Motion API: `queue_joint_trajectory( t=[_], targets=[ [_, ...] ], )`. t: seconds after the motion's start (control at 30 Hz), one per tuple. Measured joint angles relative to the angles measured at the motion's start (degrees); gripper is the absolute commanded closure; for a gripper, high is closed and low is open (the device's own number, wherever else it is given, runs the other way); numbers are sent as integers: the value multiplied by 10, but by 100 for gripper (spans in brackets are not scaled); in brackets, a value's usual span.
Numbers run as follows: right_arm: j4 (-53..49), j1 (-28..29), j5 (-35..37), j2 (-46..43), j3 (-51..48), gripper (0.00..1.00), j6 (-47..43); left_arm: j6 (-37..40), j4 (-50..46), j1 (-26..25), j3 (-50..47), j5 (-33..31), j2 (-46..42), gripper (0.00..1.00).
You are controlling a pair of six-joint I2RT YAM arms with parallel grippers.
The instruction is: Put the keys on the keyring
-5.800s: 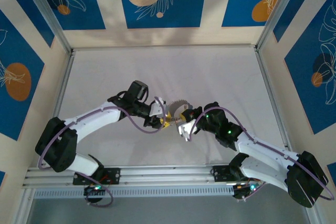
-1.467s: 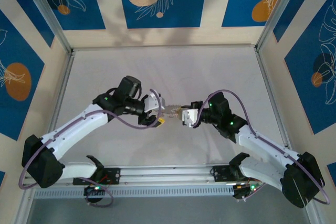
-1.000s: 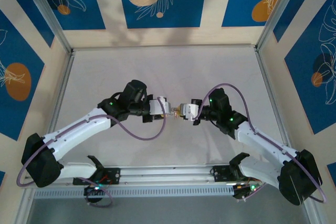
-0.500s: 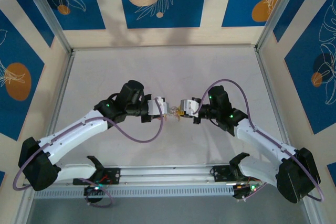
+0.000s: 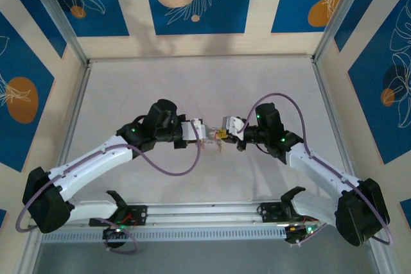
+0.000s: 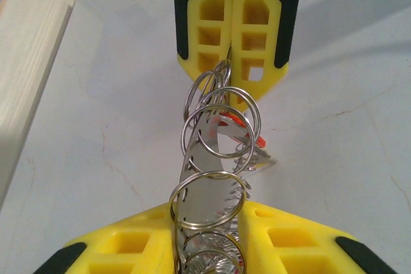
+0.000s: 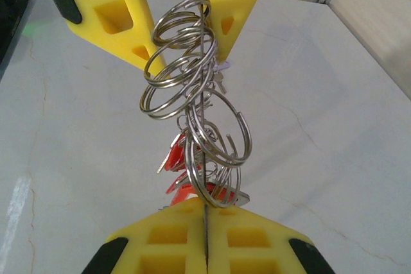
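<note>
So both arms had just swung level and squared up above the bench [image 5: 257, 88]. Left end effector [image 5: 200, 134], part open, clamped the keyring [image 6: 204, 184]. Right end effector [image 5: 224, 132] was pinched shut on a thin metal plate by the red keys [image 7: 176, 158], so threading looked underway.

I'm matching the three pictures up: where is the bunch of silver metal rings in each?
Top external: the bunch of silver metal rings is mid-frame, between left hand and right hand.
Left wrist: centre, running bottom to top.
Right wrist: centre too.
Shared landmark: the right hand's shut yellow fingers, top in left wrist, bottom in right wrist.
</note>
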Motion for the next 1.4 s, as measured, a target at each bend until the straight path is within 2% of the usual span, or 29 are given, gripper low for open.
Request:
queue_joint_trajectory(
  t=[0.07,0.2,0.5,0.57,0.63,0.8,0.93,1.13,1.23,1.4],
  targets=[
    [-1,-2,-2,0,0,100,3,2,1,0,0,0,2,70],
    [-3,0,-4,1,0,100,2,2,11,-3,0,0,15,79],
    [-21,2,-4,3,0,100,-9,-7,2,-2,3,10,26,84],
    [-26,3,-4,3,0,100,-16,-7,-7,-2,6,16,29,89],
    [-33,3,-1,3,0,100,-19,-6,-22,-2,14,21,37,100],
    [-41,3,7,3,0,99,-19,-7,-37,-2,24,26,48,100],
    [-34,3,14,3,0,81,-17,-7,-36,-1,25,25,48,100],
    [30,6,42,-5,-4,67,0,-40,-20,-4,25,31,51,100],
    [66,4,61,-24,-25,53,7,-53,-9,-3,25,31,51,100],
    [103,4,84,-64,-61,52,11,-63,4,0,24,25,50,100]
  ],
)
